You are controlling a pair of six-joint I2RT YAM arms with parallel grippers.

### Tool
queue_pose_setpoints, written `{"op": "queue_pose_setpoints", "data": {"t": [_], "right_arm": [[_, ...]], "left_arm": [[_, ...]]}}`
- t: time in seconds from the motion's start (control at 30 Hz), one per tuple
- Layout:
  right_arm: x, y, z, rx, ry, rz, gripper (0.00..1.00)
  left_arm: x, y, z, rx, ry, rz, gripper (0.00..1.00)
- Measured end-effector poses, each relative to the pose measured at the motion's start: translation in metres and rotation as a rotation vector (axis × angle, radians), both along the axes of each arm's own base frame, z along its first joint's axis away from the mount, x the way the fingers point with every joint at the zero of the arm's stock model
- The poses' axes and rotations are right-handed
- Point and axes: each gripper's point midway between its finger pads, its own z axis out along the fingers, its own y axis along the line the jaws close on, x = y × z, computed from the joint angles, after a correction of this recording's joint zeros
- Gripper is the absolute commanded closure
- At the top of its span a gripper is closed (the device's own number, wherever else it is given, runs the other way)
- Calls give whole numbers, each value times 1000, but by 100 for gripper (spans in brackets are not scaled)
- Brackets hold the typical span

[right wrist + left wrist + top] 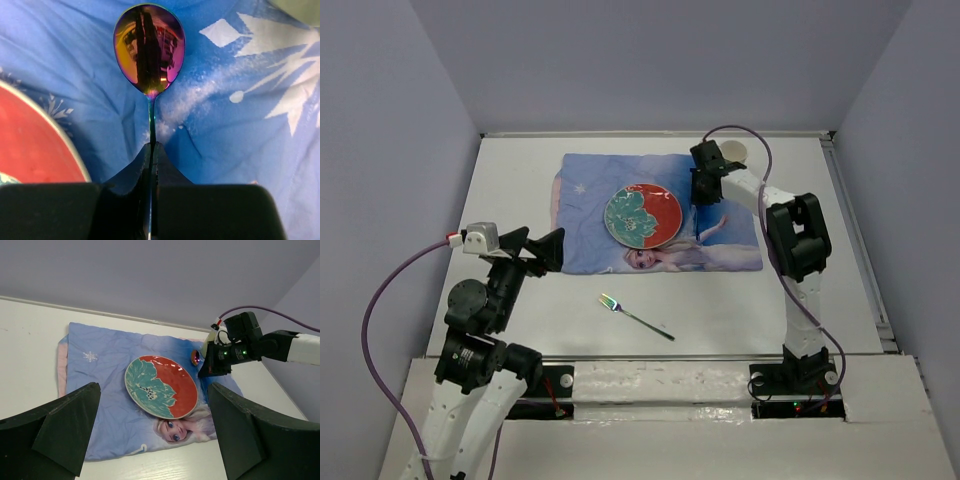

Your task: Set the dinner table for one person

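Observation:
The dinner table (750, 300) is a plain off-white top. On it lies a blue princess placemat (590, 215) with a red and teal plate (643, 216) at its middle. My right gripper (705, 190) hangs over the mat just right of the plate, shut on the thin handle of an iridescent spoon (149, 47). The spoon's bowl points away from the fingers, low over the cloth. An iridescent fork (635, 316) lies on bare tabletop in front of the mat. My left gripper (552, 250) is open and empty, near the mat's front left corner, facing the plate (161, 386).
A pale round object (733, 152) stands on the table behind the right gripper at the mat's back right corner. Walls close in the table on the left, back and right. A raised rail (860, 240) runs along the right edge.

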Motion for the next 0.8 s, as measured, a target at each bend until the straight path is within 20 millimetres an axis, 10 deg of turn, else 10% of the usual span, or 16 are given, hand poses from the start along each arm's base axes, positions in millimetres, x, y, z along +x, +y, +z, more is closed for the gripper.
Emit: {"op": "queue_pose_setpoints", "data": {"t": [0.17,0.43,0.7,0.8], "right_arm": [[0,-1,-17,-13,29,0,66],[-1,1,-5,-1,11,15,58],[-48,37,95,141,-174,172,56],[-112,92,115,211,-237,367,52]], "left_arm": [[0,0,0,0,0,0,1],[1,0,0,1,1,0,1],[5,1,-4,7,19,11,1],[6,1,-5,8,21,13,1]]}}
